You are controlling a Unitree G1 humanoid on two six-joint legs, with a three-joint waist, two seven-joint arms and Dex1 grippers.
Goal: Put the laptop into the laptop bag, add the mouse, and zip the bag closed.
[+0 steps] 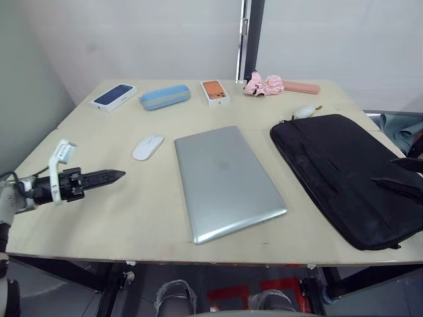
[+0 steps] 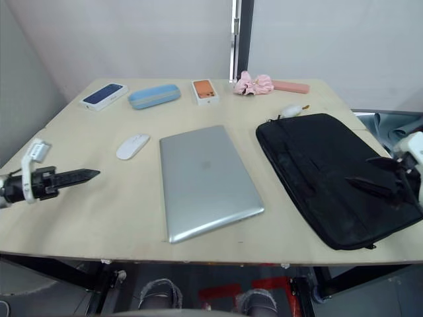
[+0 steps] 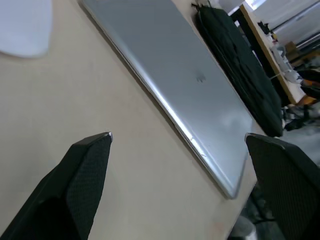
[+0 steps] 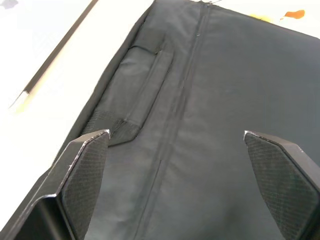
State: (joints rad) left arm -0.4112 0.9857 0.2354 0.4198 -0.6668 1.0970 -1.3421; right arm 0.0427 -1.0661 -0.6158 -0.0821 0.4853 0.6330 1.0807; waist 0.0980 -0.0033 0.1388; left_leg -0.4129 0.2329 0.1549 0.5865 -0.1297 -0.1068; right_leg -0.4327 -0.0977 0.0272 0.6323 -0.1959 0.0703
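Observation:
The silver-grey laptop (image 1: 225, 181) lies closed and flat in the middle of the table. To its left, a short way off, rests the white mouse (image 1: 148, 146). The black laptop bag (image 1: 344, 175) lies flat on the right side, its zipper line (image 4: 175, 105) running along its top face. My left gripper (image 1: 117, 176) hovers low over the left part of the table, open, pointing toward the laptop's left edge (image 3: 165, 100) with nothing held. My right gripper (image 2: 358, 170) is open just above the bag's right half, empty.
Along the back edge sit a dark blue phone box (image 1: 114, 96), a blue case (image 1: 164, 96), an orange phone box (image 1: 215, 92) and a pink folded umbrella (image 1: 271, 84). A lumpy white thing with a brown tip (image 1: 305, 111) lies by the bag's far corner.

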